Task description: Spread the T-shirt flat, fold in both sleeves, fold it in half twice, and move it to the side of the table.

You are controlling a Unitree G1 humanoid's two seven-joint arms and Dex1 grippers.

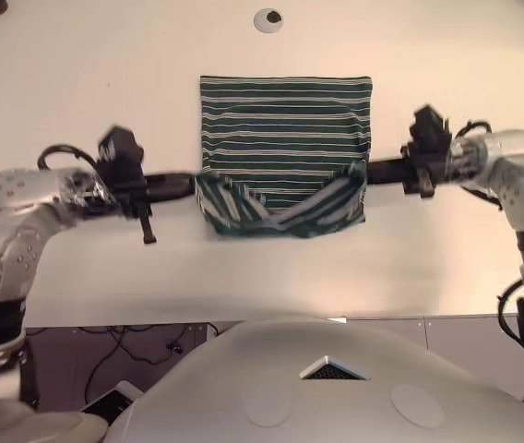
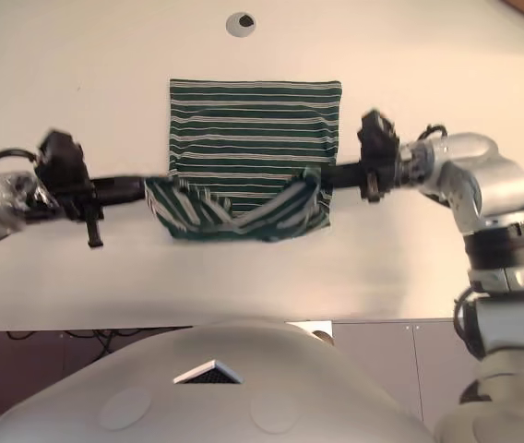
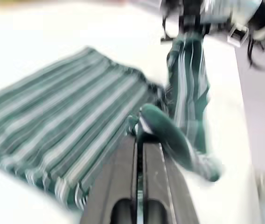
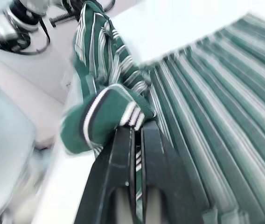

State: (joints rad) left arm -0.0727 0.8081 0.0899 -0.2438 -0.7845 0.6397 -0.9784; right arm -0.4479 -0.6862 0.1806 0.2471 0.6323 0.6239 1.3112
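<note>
White table [image 1: 77,83] is carrying the green striped T-shirt [image 1: 285,115] at the middle of the frame, its near edge hanging raised and sagging between two claws. The left gripper [image 1: 196,185] is pinching its lower left corner and the right gripper [image 1: 363,172] its lower right corner, both clamped tight on cloth. A small round disc [image 1: 268,19] is sitting at top centre, well apart.

T-shirt [image 1: 285,120]: dark green, thin white stripes, folded into rough rectangle. Lies at middle of white table [image 1: 105,55]. Far part flat on surface, stripes straight. Near edge raised off table at both corners, cloth sagging between them, stripes there slanted and bunched. Left corner pinched in left gripper [image 1: 196,185], right corner in right gripper [image 1: 364,172].
</note>
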